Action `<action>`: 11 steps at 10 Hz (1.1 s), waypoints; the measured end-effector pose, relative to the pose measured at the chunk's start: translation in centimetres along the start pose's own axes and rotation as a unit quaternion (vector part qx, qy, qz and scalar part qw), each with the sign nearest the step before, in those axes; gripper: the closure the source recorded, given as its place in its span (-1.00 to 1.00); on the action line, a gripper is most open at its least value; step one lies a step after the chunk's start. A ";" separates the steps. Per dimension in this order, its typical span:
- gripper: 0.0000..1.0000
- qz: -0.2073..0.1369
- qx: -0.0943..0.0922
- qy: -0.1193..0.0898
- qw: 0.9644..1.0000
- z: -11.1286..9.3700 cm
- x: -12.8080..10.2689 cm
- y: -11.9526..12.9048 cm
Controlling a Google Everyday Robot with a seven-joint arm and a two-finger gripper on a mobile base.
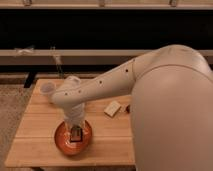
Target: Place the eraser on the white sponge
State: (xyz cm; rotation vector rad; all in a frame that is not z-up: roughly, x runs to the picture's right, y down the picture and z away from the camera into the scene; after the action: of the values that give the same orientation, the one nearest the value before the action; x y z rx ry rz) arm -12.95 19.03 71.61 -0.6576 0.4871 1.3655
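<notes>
My gripper (75,131) hangs from the white arm and sits directly over the orange plate (61,141) at the front left of the wooden table. It is shut on the eraser (76,134), a small dark bar with an orange-brown edge, held upright just above the plate's middle. The white sponge (112,108), a cream-white block, lies on the table to the right of the plate and a little farther back, apart from the gripper.
A white cup (47,89) stands at the back left of the table (35,120). A reddish-brown object (128,108) peeks out beside the sponge, mostly hidden by my arm. The arm's large body covers the table's right side.
</notes>
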 end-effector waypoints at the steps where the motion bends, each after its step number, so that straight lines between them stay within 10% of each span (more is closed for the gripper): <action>1: 1.00 0.004 0.001 0.000 1.000 0.3 -0.6 -1.1; 11: 1.00 -0.009 0.030 -0.017 0.999 2.2 -8.3 -12.5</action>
State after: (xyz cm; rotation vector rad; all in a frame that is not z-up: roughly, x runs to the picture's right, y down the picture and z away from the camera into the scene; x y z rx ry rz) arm -2.02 13.52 80.60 -0.5882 0.4928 1.3379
